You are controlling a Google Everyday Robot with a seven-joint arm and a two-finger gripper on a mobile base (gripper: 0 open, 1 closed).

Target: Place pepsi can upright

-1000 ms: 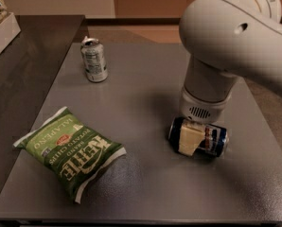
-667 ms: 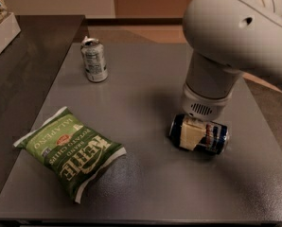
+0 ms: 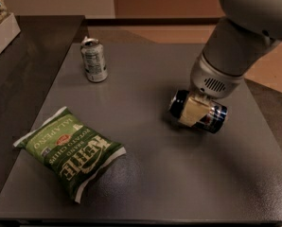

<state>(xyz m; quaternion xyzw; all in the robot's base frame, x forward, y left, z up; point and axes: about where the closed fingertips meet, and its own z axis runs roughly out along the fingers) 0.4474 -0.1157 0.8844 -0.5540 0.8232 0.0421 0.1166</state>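
The pepsi can [image 3: 217,118] is dark blue with red-and-white markings and lies on its side right of the middle of the grey table [image 3: 150,174]. My gripper [image 3: 194,111] comes down on it from above. A cream finger pad [image 3: 192,110] crosses the can's middle. The gripper is shut on the can and holds it tilted, seemingly just above the tabletop. The far finger is hidden behind the can.
A silver-grey can with a white label [image 3: 94,59] stands upright at the table's back left. A green bag of jalapeño chips [image 3: 70,150] lies at the front left. A white box [image 3: 0,22] sits on the dark counter at far left.
The arm has risen and swung to the right. The pepsi can has moved up in view with the gripper, still on its side. The silver can and the chips have not moved.
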